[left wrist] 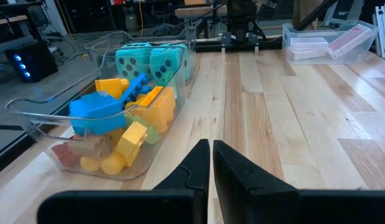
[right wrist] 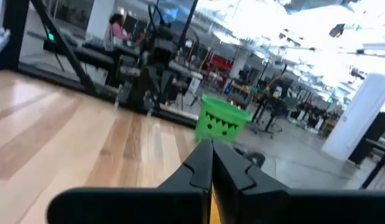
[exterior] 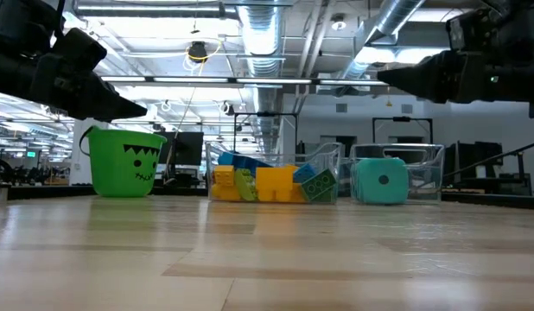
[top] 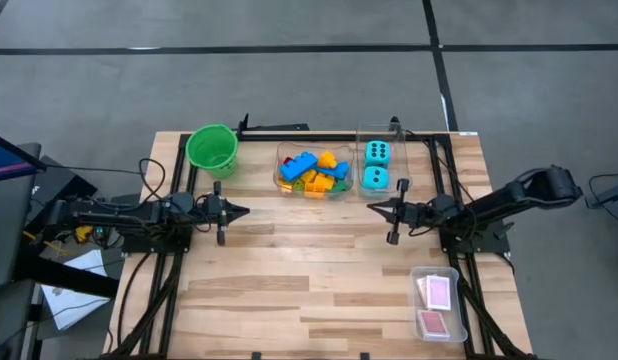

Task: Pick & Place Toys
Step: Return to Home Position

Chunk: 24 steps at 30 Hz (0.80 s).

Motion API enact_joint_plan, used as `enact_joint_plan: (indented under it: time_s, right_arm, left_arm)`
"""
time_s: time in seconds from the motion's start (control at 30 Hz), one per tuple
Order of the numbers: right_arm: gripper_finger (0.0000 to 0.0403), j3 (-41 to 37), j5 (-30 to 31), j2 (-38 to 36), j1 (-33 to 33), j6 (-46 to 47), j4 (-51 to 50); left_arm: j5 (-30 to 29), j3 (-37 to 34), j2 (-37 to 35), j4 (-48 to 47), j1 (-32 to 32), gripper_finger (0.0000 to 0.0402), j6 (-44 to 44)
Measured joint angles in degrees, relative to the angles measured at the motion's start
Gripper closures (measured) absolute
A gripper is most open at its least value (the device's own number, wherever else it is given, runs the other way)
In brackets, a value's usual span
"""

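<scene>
Building blocks [top: 314,175] and dice [top: 376,166] sit binned at top centre of the high view, cards [top: 436,305] tubbed lower right, none loose, so sorting looks done; left gripper [top: 241,211] and right gripper [top: 372,207] hover mid-frame, fingers together.

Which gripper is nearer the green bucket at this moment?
Left. The left gripper hangs just on the near side of the green bucket; the right gripper is far across the table, in front of the dice tub.
</scene>
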Motion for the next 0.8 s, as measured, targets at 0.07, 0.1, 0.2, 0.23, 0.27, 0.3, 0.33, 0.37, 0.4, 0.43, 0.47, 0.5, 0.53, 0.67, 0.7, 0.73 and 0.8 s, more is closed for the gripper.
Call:
enact_joint_plan:
  time_s: [0.07,0.1,0.2,0.23,0.27,0.3,0.33,0.37,0.4,0.43,0.47,0.5,0.53,0.67,0.7,0.73,0.8]
  right_arm:
    - [0.0403,0.0,0.0,-4.3,-0.4,0.2,-5.9]
    - [0.0403,0.0,0.0,-6.6,-0.5,0.5,-8.5]
    - [0.0403,0.0,0.0,-13.1,-0.7,2.2,-16.4]
    - [0.0403,0.0,0.0,-15.1,-0.8,2.9,-18.6]
    - [0.0403,0.0,0.0,-17.0,-0.8,3.5,-20.7]
    - [0.0403,0.0,0.0,-18.7,-0.8,4.0,-22.8]
    - [0.0403,0.0,0.0,-20.4,-0.8,4.4,-24.9]
    - [0.0403,0.0,0.0,-22.1,-0.8,5.0,-26.6]
    - [0.0403,0.0,0.0,-23.8,-0.7,5.4,-28.1]
    - [0.0403,0.0,0.0,-25.3,-0.6,6.0,-29.7]
    - [0.0403,0.0,0.0,-26.8,-0.6,6.4,-31.3]
    - [0.0403,0.0,0.0,-28.3,-0.6,6.6,-32.7]
    - [0.0403,0.0,0.0,-29.8,-0.5,6.6,-34.0]
    - [0.0403,0.0,0.0,-35.5,0.6,6.6,-39.4]
    - [0.0403,0.0,0.0,-36.9,0.8,6.6,-41.0]
    - [0.0403,0.0,0.0,-38.3,1.0,6.6,-42.5]
    - [0.0403,0.0,0.0,-41.3,1.3,6.8,-45.2]
  left_arm:
    - [0.0,0.0,0.0,0.0,0.0,0.0384,0.0]
    - [0.0,0.0,0.0,0.0,0.0,0.0384,0.0]
    - [-0.2,0.0,0.0,0.0,0.0,0.0384,0.0]
    - [-0.2,0.0,0.0,0.0,0.0,0.0384,0.0]
    - [-0.2,0.0,0.0,0.0,0.0,0.0384,0.0]
    - [-0.2,0.0,0.0,0.0,0.0,0.0384,0.0]
    - [-0.2,0.0,0.0,0.0,0.0,0.0384,0.0]
    - [-0.2,0.0,0.0,0.0,0.0,0.0384,0.0]
    - [-0.2,0.0,0.0,0.0,0.0,0.0384,0.0]
    - [-0.2,0.0,0.0,0.0,0.0,0.0384,0.0]
    - [-0.2,0.0,0.0,0.0,0.0,0.0384,0.0]
    - [-0.2,0.0,0.0,0.0,0.0,0.0384,0.0]
    - [-0.2,0.0,0.0,0.0,0.0,0.0384,0.0]
    - [-0.2,0.0,0.0,0.0,0.0,0.0384,0.0]
    - [-0.2,0.0,0.0,0.0,0.0,0.0384,0.0]
    - [-0.2,0.0,0.0,0.0,0.0,0.0384,0.0]
    - [-0.2,0.0,0.0,0.0,0.0,0.0384,0.0]
